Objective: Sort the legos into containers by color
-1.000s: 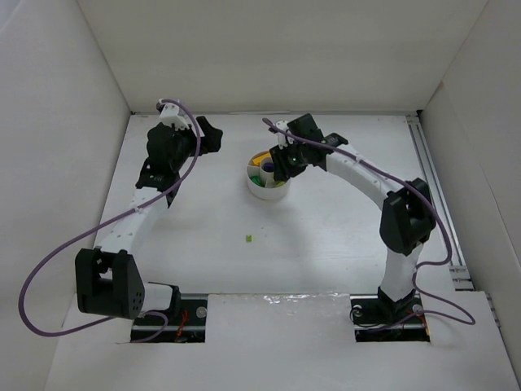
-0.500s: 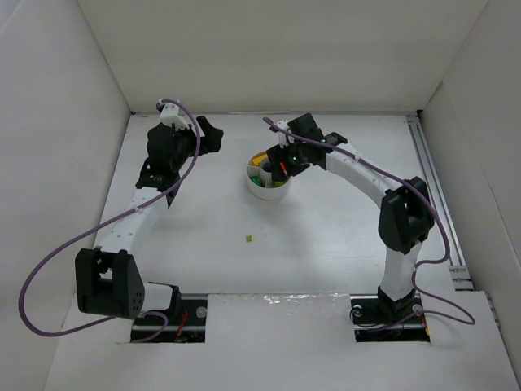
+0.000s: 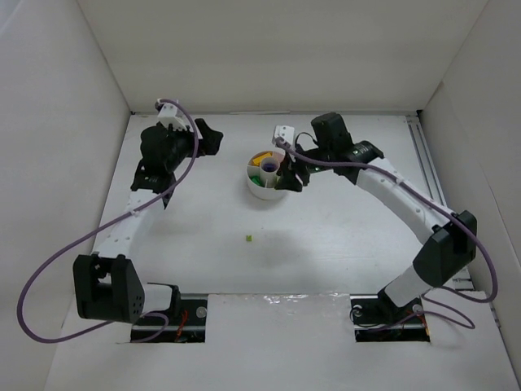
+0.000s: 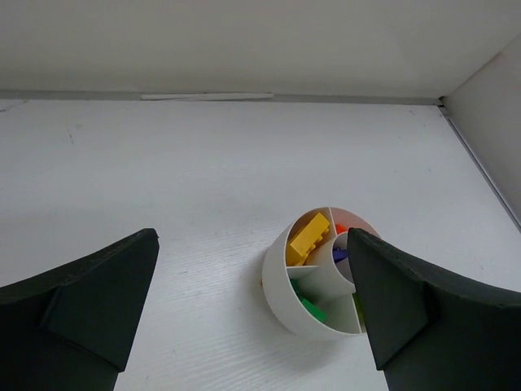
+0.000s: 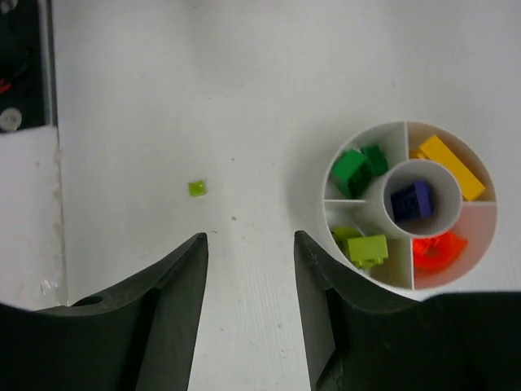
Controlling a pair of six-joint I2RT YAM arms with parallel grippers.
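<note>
Left jaws are being held wide open, nothing gripped. Right jaws are being held apart, also empty, well above the dish [image 5: 370, 130] (round, white, divided). Purple brick [image 5: 411, 200] is being held in the centre well. Yellow brick [image 5: 450, 165], dark green bricks [image 5: 358, 167], lime bricks [image 5: 364, 244] and orange-red piece [image 5: 435, 248] are being kept in separate wedges. One lime bit [image 5: 197, 188] is being left loose on the worktop [image 5: 163, 81], well apart from the dish.

A white table [image 3: 326, 244] is enclosed by plain white panels: a far wall [image 3: 277, 49], a left wall [image 3: 49, 163] and a right wall [image 3: 488, 122]. A metal rail [image 3: 428, 159] is fitted along the table's right edge.
</note>
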